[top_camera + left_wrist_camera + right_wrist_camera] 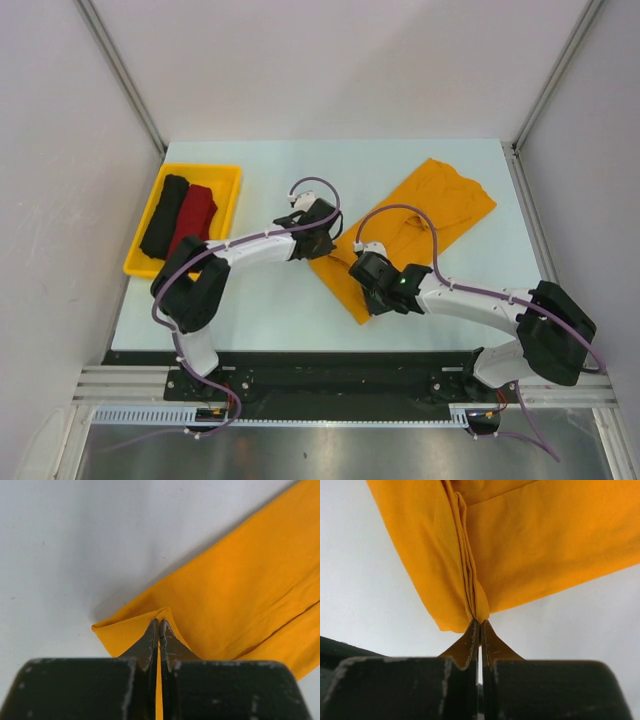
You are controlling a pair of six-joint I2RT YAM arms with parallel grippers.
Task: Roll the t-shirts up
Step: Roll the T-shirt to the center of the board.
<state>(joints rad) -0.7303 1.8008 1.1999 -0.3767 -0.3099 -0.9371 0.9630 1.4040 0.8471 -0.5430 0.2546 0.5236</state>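
Observation:
A mustard-orange t-shirt (425, 215) lies folded into a long strip, running diagonally from the table's middle toward the far right. My left gripper (316, 250) is shut on the strip's left corner (165, 615), with cloth pinched between the jaws. My right gripper (362, 292) is shut on the near bottom edge, where folded layers (479, 611) bunch at its tips. A dark red roll (194, 218) and a black roll (164, 214) lie side by side in the tray.
A yellow plastic tray (226, 176) holding the two rolls sits at the table's left side. Both arms reach inward over the near half of the pale table (270, 310). Frame posts stand at the far corners.

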